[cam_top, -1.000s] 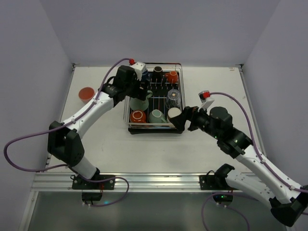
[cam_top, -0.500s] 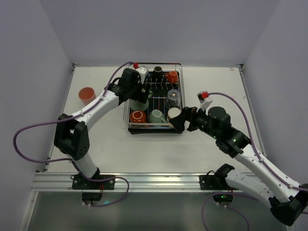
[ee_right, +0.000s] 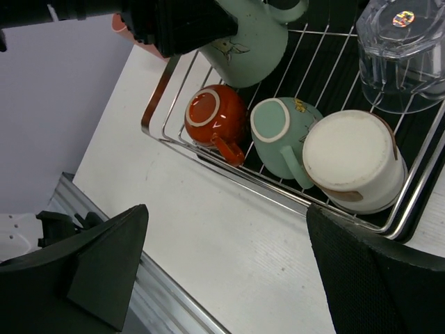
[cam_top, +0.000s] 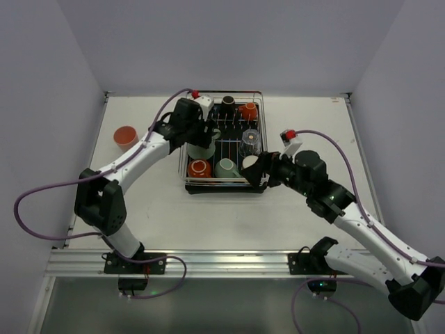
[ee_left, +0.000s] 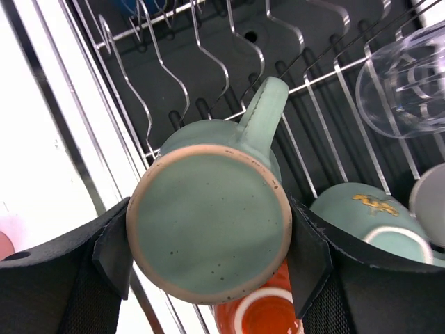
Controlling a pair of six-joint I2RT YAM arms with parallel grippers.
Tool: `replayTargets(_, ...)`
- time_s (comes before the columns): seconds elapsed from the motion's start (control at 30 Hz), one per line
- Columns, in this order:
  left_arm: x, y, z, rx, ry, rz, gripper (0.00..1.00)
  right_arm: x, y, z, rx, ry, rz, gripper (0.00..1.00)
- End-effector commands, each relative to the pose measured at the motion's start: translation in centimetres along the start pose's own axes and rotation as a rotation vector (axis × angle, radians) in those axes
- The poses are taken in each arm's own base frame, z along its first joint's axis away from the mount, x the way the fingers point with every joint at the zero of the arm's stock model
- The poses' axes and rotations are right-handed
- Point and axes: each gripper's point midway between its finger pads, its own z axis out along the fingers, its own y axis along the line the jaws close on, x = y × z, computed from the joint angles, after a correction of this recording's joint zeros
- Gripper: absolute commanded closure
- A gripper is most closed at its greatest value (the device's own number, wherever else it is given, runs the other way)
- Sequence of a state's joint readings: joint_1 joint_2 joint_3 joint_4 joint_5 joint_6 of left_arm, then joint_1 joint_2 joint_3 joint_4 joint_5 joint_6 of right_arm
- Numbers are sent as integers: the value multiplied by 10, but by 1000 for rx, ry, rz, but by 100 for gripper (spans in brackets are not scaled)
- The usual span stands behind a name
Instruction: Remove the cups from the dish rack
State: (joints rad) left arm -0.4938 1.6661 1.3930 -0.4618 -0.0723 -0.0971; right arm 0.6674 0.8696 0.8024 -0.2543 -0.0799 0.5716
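Bright even light, soft shadows; glare on dish rack [ee_left: 306,35] wires, L wrist.

Dish rack [ee_left: 208,56]: bright chrome wire, mirror-glossy. Tray [ee_left: 306,28] under it: black, dull, looks like plastic. Green mug [ee_left: 208,223]: matt speckled glaze, with a bare, rough ring round the foot. Clear cup [ee_left: 407,83]: transparent and glossy; plastic or glass, can't tell. Orange cup [ee_right: 215,115]: high-gloss glaze. Left hand [ee_left: 208,261] pads [ee_left: 311,254]: black, matt, fine-grained. Surface [ee_right: 229,229]: white, matt.

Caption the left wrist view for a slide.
Left gripper clamps an upturned green mug over the dish rack.
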Motion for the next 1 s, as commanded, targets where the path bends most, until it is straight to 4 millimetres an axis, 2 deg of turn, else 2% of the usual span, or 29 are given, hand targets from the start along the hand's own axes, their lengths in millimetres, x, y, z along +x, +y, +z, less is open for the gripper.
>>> replayTargets(0.0, -95, 3, -83, 7, -327, -44, 96, -36, 34, 3, -111, -93, 37, 2)
replayTargets(0.07, -109, 1, -104, 26, -389, -76, 98, -45, 48, 7, -178, -115, 62, 3)
replayTargets(0.1, -117, 1, -124, 35, -440, -91, 99, -47, 54, 8, -203, -119, 70, 3)
replayTargets(0.13, -120, 0, -131, 48, -467, -125, 99, -57, 64, 8, -250, -153, 85, 6)
replayTargets(0.17, -127, -2, -155, 70, -528, -147, 99, -58, 72, 7, -293, -152, 90, 7)
replayTargets(0.2, -128, -4, -165, 93, -560, -166, 99, -61, 77, 7, -319, -158, 107, 7)
replayTargets(0.23, -125, -9, -167, 131, -587, -219, 99, -70, 85, 4, -357, -190, 101, 8)
replayTargets(0.27, -126, -18, -178, 195, -617, -240, 99, -72, 89, 7, -375, -192, 102, 10)
replayTargets(0.3, -128, -23, -200, 242, -673, -266, 100, -75, 93, 7, -392, -193, 102, 11)
replayTargets(0.33, -125, -30, -201, 302, -698, -325, 100, -80, 98, 7, -411, -206, 100, 12)
replayTargets(0.47, -122, -60, -248, 561, -812, -412, 100, -94, 113, 12, -477, -220, 104, 12)
replayTargets(0.6, -110, -74, -264, 707, -842, -483, 100, -100, 127, 8, -549, -227, 107, 12)
replayTargets(0.8, -102, -87, -285, 837, -860, -493, 100, -99, 135, 6, -599, -219, 109, 12)
replayTargets(0.87, -98, -93, -289, 902, -865, -517, 100, -99, 147, -1, -680, -213, 98, 16)
replayTargets(0.97, -93, -92, -292, 937, -897, -552, 100, -100, 162, -8, -787, -200, 122, 28)
